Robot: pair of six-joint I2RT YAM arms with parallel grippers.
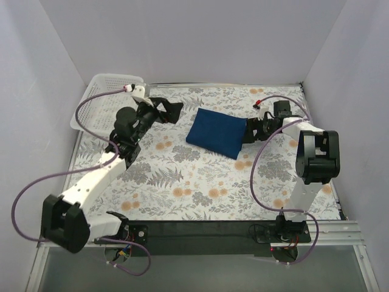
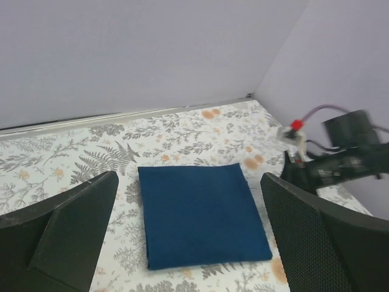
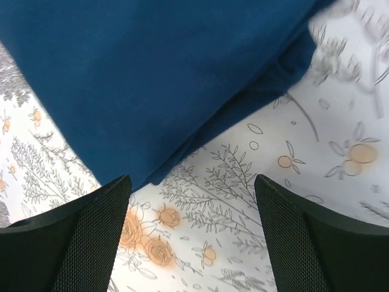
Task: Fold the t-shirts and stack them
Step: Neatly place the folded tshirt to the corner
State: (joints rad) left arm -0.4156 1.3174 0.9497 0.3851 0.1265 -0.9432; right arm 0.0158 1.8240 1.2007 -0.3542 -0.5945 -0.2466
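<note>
One surface [image 1: 182, 182] carries the work: a cloth printed with grey ferns and orange flowers, closed in on three sides by plain pale walls [image 1: 200, 36]. You will find a white mesh basket [image 1: 103, 91] at the far left corner. The navy-blue t-shirt [image 1: 217, 132] lies folded into a flat rectangle on the far half of the surface, right of centre and well apart from the basket. Its slightly longer axis runs roughly left to right, skewed so that the right end sits nearer the arm bases. At that right end, the right wrist view shows layered cloth edges. The left end effector [image 1: 172, 111] hangs left of the t-shirt and apart from it, facing it, fingers spread wide with nothing between them. The right end effector [image 1: 249, 131] sits just beside the t-shirt's right edge, fingers [image 3: 91, 237] likewise wide and gripping nothing. You cannot tell from these views whether it touches the cloth.
</note>
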